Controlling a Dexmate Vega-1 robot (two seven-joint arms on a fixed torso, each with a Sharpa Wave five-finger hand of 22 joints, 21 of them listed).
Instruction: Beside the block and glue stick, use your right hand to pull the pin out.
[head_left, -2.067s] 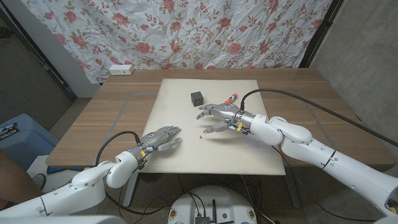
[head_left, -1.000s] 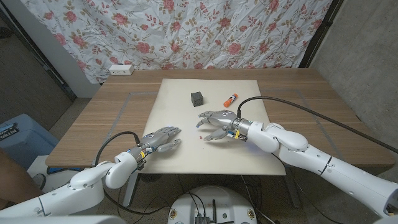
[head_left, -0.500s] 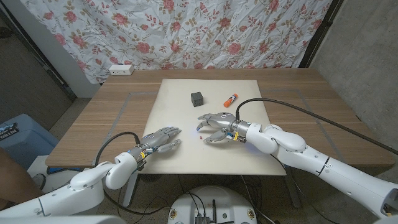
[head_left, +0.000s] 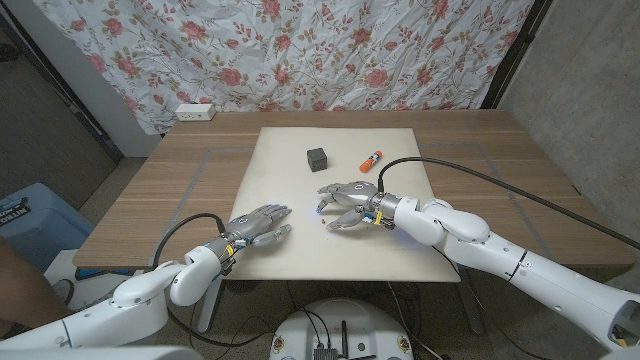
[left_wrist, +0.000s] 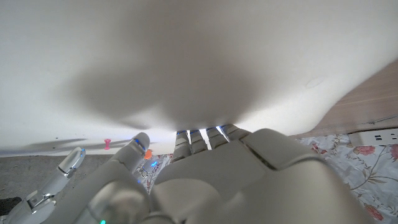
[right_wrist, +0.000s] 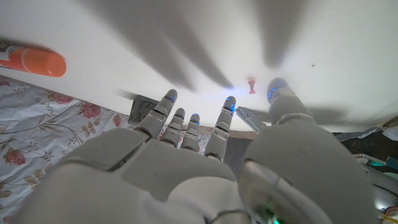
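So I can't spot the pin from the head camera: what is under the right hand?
Under the right hand lies bare white mat. The right wrist view shows the small red pin standing just beyond the fingers, not yet touched. The mat beneath the palm is bare.

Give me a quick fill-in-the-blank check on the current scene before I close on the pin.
1. The small red pin stands on the ____ mat.
2. The robot hand nearest the pin is the ____ one.
3. The glue stick has an ____ cap.
4. The small dark cube block lies to the glue stick's ____ in the head view.

Missing words: white; right; orange; left
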